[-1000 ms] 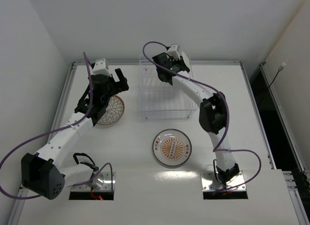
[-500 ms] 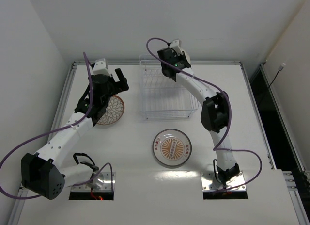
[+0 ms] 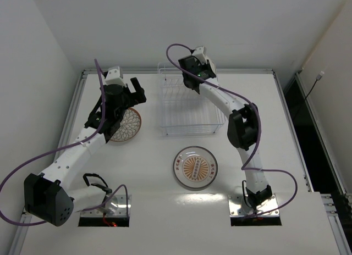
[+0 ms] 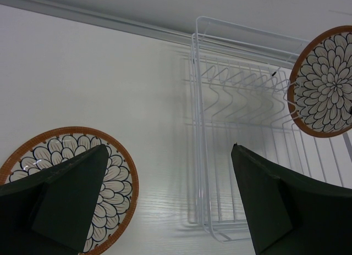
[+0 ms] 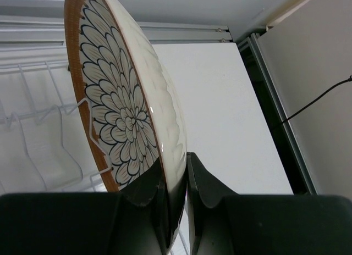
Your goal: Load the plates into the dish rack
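Sunburst plate point(image 3: 193, 167): lower centre of the top view, flat and face up on the table point(image 3: 275, 134), just on the near side of the rack. No gripper is near it, so it looks set to be taken later.

Left plate point(image 4: 118, 183): lower left of the left wrist view, flat and face up, partly hidden by a finger.

Left gripper point(image 4: 168, 150): released and empty, with its jaws spread wide above the left plate's right side. It is probably poised there because a flat plate can only be pinched by its rim.

Rack point(image 3: 190, 109): upper centre of the top view, between the two arms. I can make out no plate standing free in its slots.

Right gripper point(image 5: 175, 181): clenched on the rim of the held plate, at the rack's far end in the upper centre of the top view.

Held plate point(image 5: 129, 112): on edge, with its petal face toward the left of the right wrist view. It is likely held upright because the slots take a plate edge-first. A divider wire crosses in front of its face, so it seems to be down among the dividers. Whether it is seated cannot be told.

Stage: first plate going in, two left on the table.

Risk: if the plate is let go before its edge sits between the wires, it could tip flat.
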Motion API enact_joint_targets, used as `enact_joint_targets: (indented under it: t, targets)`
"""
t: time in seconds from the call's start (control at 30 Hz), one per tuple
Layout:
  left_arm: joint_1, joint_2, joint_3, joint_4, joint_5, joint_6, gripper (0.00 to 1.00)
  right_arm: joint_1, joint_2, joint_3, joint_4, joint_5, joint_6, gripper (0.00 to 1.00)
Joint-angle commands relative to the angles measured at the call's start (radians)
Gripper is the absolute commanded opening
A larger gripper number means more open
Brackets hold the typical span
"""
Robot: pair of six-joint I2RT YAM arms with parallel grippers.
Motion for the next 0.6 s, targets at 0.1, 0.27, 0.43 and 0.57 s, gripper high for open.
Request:
enact_joint_targets:
  t: [0.1, 0.27, 0.43, 0.57]
  targets:
    - [-0.007, -0.029, 0.007, 0.029, -0.001, 0.007, 0.94, 0.034, 0.029, -0.06, -0.005, -0.138, 0.106, 0.0]
    - [-0.007, -0.029, 0.007, 0.029, -0.001, 0.007, 0.94, 0.034, 0.038, -0.08, -0.014, -0.168, 0.126, 0.0]
    - [-0.007, -0.029, 0.007, 0.029, -0.001, 0.007, 0.94, 0.034, 0.038, -0.089, -0.014, -0.188, 0.148, 0.0]
    - [-0.007, -0.029, 0.007, 0.029, -0.001, 0.007, 0.94, 0.034, 0.029, -0.111, -0.014, -0.22, 0.16, 0.0]
